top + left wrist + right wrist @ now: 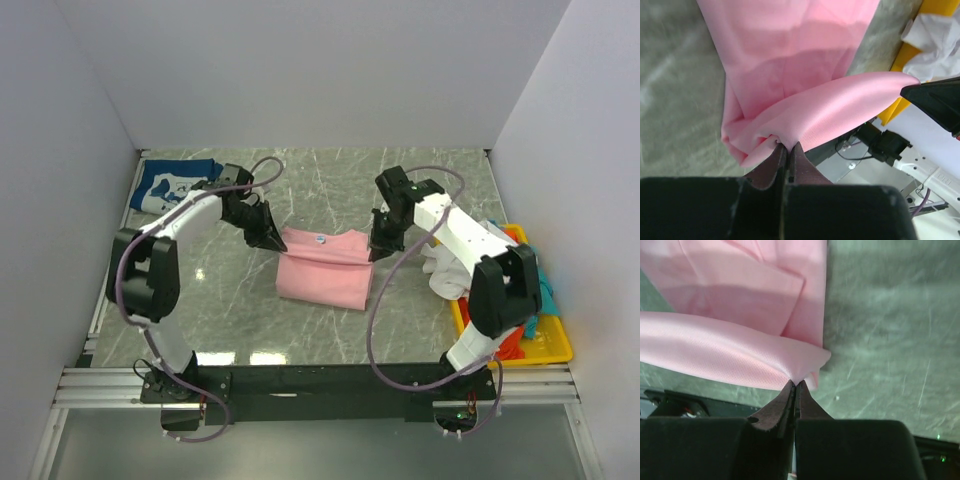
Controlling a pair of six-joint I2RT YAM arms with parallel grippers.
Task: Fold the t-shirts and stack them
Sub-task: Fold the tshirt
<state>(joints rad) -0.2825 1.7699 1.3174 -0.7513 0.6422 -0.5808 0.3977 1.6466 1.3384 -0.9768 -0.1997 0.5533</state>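
We see the light-pink t-shirt (325,270) partly folded at the table's middle. The left gripper (268,236) pinches the left end of its lifted near edge and the right gripper (382,245) the right end of that edge, with both pairs of jaws pressed tight on cloth. A navy t-shirt (170,183) lies at the far-left corner, and a yellow tray (556,345) sits at the right edge.

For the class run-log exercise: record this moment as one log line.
step: folding pink t-shirt | left gripper: shut on left end of its lifted near edge | right gripper: shut on right end of that edge | navy t-shirt: lying far left
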